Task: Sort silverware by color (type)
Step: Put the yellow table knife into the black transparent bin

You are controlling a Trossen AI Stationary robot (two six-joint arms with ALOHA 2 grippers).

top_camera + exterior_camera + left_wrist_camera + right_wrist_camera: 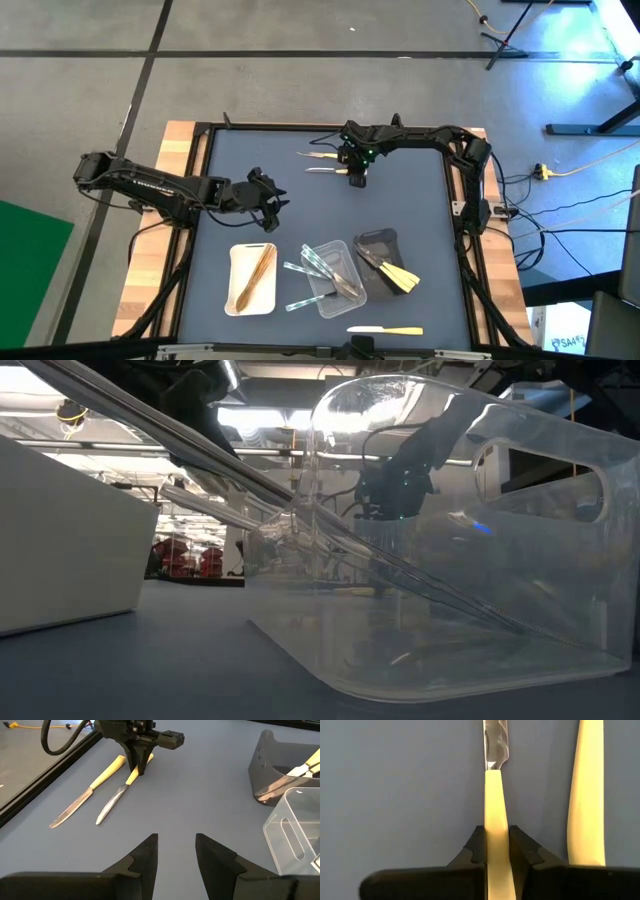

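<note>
Cream-handled and silver-bladed, a knife (496, 810) sits clamped between the two dark fingers (475, 847) of the right gripper (356, 180), which has closed on the handle; the utensil's long axis runs straight ahead from the gripper, blade pointing away from it, flat on the blue-grey table (400, 200). Just beside it, to one side of the gripper, a second cream-handled knife (587, 795) lies roughly parallel, close but apart.

Farther off, facing that grip across the mat, the left gripper (176, 851) hovers with its fingers spread apart and nothing between them. Near this gripper, to its side, stand the trays: a white tray (233, 290) holding brown wooden utensils (256, 275) laid lengthwise, a clear tray (345, 295) with teal-and-white-handled metal utensils (318, 262) lying across and beside it, and a black tray (385, 240) from which cream-handled pieces (400, 278) fan outward. One more cream-handled knife (385, 330) lies alone on the table beyond the trays, well apart from both grippers, its long axis along the table's edge.

Wooden borders (175, 150) frame the table; grey concrete floor (250, 60), cables (590, 165) and stand legs (590, 125) surround it.
</note>
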